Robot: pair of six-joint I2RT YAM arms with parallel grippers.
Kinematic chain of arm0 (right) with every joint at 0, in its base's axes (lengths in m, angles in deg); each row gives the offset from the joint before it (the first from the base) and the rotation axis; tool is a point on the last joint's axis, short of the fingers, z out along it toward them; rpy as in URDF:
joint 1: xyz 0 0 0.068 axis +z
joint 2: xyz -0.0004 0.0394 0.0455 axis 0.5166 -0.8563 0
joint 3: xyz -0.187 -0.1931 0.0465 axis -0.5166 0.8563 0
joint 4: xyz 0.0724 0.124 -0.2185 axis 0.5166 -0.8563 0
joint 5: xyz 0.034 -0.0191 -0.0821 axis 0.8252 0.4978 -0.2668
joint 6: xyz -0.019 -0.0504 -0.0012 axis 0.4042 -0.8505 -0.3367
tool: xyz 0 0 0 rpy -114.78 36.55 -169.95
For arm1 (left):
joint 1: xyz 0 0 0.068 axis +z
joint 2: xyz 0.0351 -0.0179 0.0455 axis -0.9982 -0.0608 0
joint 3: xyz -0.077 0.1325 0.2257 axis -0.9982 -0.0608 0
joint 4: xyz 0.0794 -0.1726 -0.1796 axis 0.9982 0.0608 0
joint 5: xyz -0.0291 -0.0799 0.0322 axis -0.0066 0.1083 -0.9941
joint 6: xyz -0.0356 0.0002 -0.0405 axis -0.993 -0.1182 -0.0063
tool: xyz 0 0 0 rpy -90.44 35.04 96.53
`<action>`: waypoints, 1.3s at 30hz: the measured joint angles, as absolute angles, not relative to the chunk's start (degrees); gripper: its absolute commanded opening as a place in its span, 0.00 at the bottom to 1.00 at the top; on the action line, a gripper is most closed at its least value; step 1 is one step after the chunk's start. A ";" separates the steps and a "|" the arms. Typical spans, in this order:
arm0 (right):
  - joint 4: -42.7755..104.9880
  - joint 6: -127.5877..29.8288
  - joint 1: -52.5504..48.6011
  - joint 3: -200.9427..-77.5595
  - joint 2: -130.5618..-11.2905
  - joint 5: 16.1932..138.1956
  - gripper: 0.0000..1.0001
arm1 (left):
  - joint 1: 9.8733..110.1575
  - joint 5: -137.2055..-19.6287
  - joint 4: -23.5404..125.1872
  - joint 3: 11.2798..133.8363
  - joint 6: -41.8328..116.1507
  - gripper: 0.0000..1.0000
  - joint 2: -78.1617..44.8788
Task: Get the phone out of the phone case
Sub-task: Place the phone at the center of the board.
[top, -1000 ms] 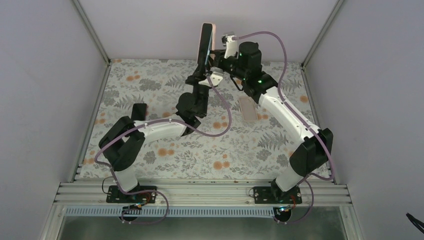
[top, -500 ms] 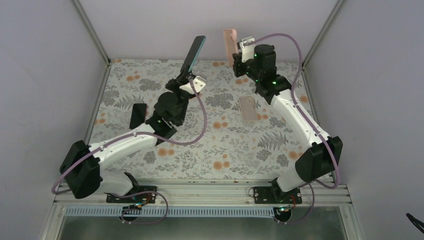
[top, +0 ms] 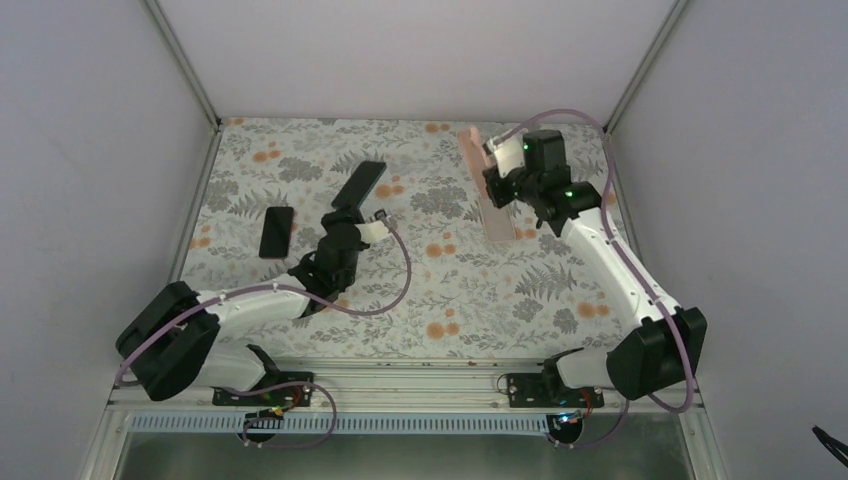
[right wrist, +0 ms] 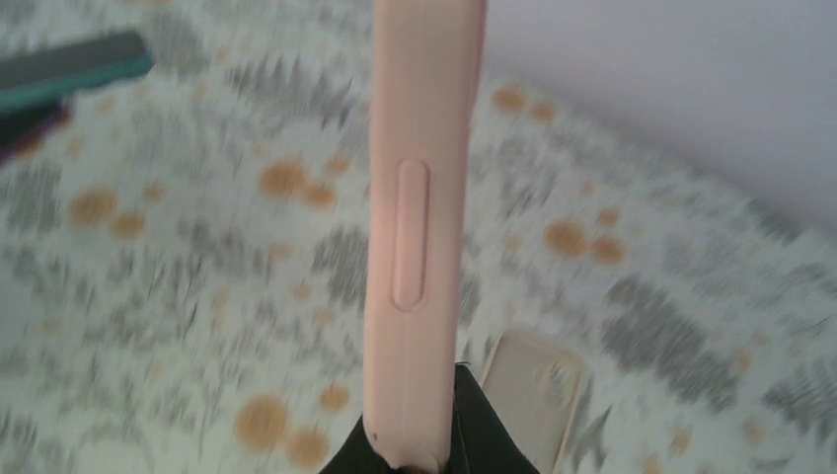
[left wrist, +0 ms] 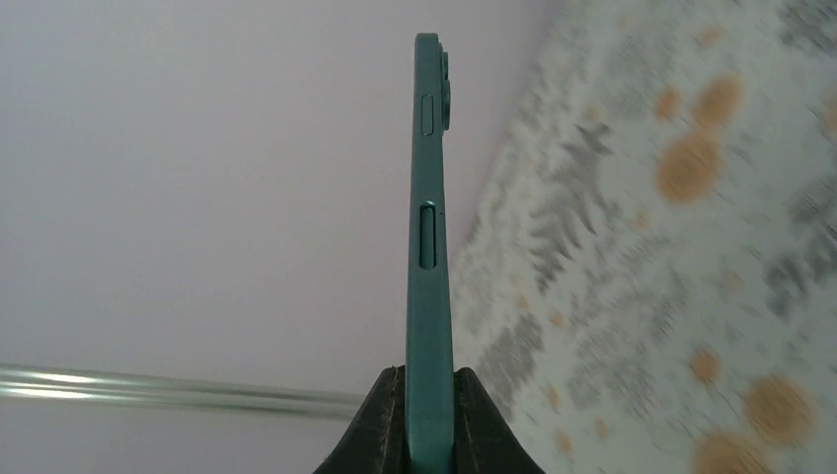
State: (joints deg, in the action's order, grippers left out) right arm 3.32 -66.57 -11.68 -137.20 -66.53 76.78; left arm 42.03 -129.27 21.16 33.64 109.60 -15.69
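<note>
My left gripper (top: 347, 211) is shut on the lower end of the phone (top: 362, 182), a slim dark slab tilted up over the left middle of the mat. In the left wrist view the phone (left wrist: 431, 247) shows edge-on, teal-sided, pinched between the fingers (left wrist: 380, 434). My right gripper (top: 490, 186) is shut on the pale pink phone case (top: 472, 150), held on edge above the far right of the mat. In the right wrist view the phone case (right wrist: 419, 217) rises from the gripper (right wrist: 424, 456), and the phone (right wrist: 69, 67) shows apart at the upper left.
A second black phone (top: 276, 231) lies flat at the mat's left. A second pale case (top: 497, 222) lies on the mat just under the right gripper; it also shows in the right wrist view (right wrist: 528, 390). Grey walls close in the back and both sides.
The phone and the pink case were together a second ago and are now apart. The left arm has dropped down-left with the phone. The right arm has moved right and down with the case.
</note>
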 measured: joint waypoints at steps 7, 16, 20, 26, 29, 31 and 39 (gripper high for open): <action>-9.07 -72.47 -12.14 -128.76 -69.46 86.28 0.03 | 42.07 -129.66 15.78 25.56 111.83 0.02 -23.52; -19.43 -82.61 -11.94 -124.26 -81.20 98.09 0.04 | 42.48 -129.44 4.52 21.84 114.67 0.02 -34.88; -20.44 -84.71 -11.62 -124.39 -89.46 98.52 0.04 | 42.48 -128.00 4.13 21.86 114.12 0.03 -36.94; -21.75 -85.98 -12.32 -125.70 -92.56 99.29 0.15 | 42.42 -125.35 6.73 21.93 112.33 0.18 -38.01; -21.38 -86.30 -12.25 -125.70 -93.11 98.44 0.27 | 42.24 -122.14 11.37 22.06 111.11 0.29 -38.01; -21.07 -86.44 -11.90 -125.46 -94.20 97.45 0.39 | 42.03 -120.06 15.45 22.23 110.32 0.38 -38.01; -23.80 -88.12 -11.51 -124.46 -91.45 93.45 1.00 | 41.26 -110.60 32.50 29.64 104.68 0.81 -32.26</action>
State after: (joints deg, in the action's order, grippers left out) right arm -23.80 -88.12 -11.51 -124.46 -91.45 93.45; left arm 41.26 -110.60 32.50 29.64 104.68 -32.26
